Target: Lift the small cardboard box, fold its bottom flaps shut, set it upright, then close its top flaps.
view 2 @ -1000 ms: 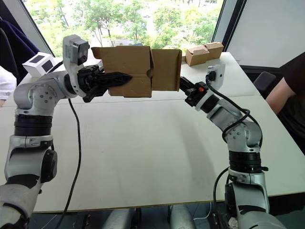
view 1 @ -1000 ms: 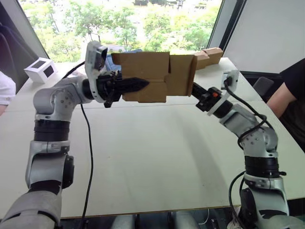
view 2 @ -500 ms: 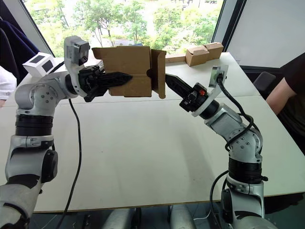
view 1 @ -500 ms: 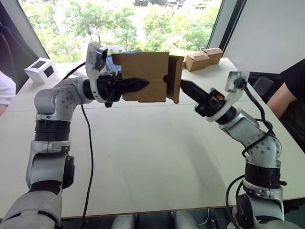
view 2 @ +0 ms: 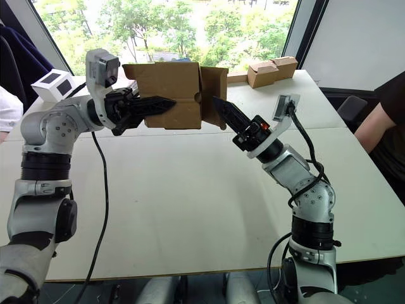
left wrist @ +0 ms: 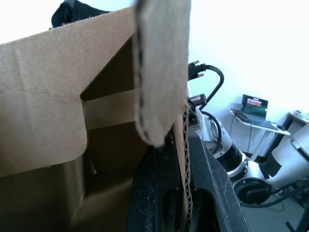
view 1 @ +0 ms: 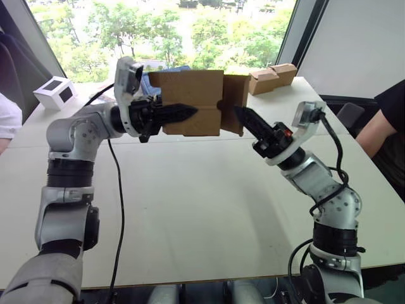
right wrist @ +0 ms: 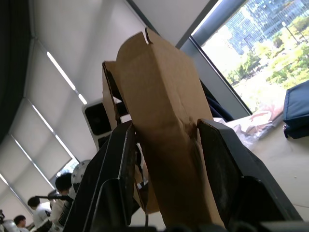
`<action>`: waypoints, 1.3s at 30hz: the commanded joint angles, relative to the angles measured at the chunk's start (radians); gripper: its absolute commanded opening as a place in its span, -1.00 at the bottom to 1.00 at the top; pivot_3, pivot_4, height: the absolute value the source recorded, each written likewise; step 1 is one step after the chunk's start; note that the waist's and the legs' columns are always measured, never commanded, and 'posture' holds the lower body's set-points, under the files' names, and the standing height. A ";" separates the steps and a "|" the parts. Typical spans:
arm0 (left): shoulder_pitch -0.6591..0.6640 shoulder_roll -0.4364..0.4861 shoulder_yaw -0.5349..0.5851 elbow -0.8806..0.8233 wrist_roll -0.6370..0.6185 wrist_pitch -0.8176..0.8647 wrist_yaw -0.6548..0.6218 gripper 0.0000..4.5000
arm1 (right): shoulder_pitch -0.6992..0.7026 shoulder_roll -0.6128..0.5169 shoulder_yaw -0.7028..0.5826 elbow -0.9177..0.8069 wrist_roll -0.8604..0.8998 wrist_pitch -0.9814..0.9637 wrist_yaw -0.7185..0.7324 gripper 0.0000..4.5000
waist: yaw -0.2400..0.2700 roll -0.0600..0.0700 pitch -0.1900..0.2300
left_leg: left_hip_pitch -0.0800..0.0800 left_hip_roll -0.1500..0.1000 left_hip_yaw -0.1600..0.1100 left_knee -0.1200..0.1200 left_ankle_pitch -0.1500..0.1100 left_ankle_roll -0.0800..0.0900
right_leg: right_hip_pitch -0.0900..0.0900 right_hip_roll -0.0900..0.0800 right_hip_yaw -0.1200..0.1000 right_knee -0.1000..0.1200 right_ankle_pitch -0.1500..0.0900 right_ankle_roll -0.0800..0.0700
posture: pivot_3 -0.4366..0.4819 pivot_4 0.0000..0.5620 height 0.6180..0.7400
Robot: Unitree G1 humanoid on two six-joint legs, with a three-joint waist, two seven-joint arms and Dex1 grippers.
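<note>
Cardboard wall of the small cardboard box (left wrist: 58, 111) sits pinched in the left gripper (left wrist: 186, 193); centre frame, the spread-fingered right gripper (right wrist: 164, 159) straddles a flap (right wrist: 164, 125).

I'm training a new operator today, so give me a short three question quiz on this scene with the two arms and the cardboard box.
1. True or false: the small cardboard box is resting on the table.
2. Which gripper clamps the box's wall? A) left gripper B) right gripper C) neither
3. Fill in: the right gripper's open fingers straddle a ____ at the box's end.

Key:
1. False. It is held in the air above the table.
2. A. The left wrist view shows its fingers shut on the cardboard wall.
3. Flap. It stands between the two fingers, which are spread apart.
</note>
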 commanded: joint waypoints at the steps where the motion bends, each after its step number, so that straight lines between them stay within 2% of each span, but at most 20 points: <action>1: -0.031 0.006 0.005 -0.018 -0.006 -0.015 -0.008 -1.00 | -0.012 0.021 -0.028 -0.028 0.071 -0.023 -0.016 -0.07 | 0.001 0.000 0.000 | 0.000 0.000 0.000 0.000 0.000 0.000 | 0.000 0.000 0.000 0.000 0.000 0.000 | -0.05 -0.47 0.95; 11: -0.029 0.002 0.008 -0.021 -0.007 -0.014 0.000 -1.00 | 0.000 0.054 -0.006 -0.039 0.094 -0.038 -0.040 -0.07 | 0.000 0.000 0.000 | 0.000 0.000 0.000 0.000 0.000 0.000 | 0.000 0.000 0.000 0.000 0.000 0.000 | -0.05 -0.47 0.95; 15: -0.028 0.000 0.010 -0.022 -0.008 -0.014 0.003 -1.00 | -0.003 0.063 0.002 -0.035 0.090 -0.043 -0.044 -0.55 | 0.000 0.000 0.000 | 0.000 0.000 0.000 0.000 0.000 0.000 | 0.000 0.000 0.000 0.000 0.000 0.000 | -0.05 -0.47 0.95; 39: -0.009 -0.031 0.011 -0.027 -0.002 -0.043 0.024 -1.00 | -0.024 0.141 0.061 -0.048 0.057 -0.114 -0.124 -0.55 | -0.002 0.000 0.000 | 0.000 0.000 0.000 -0.001 0.000 0.000 | 0.000 0.000 0.000 0.000 0.000 0.000 | -0.05 -0.47 0.95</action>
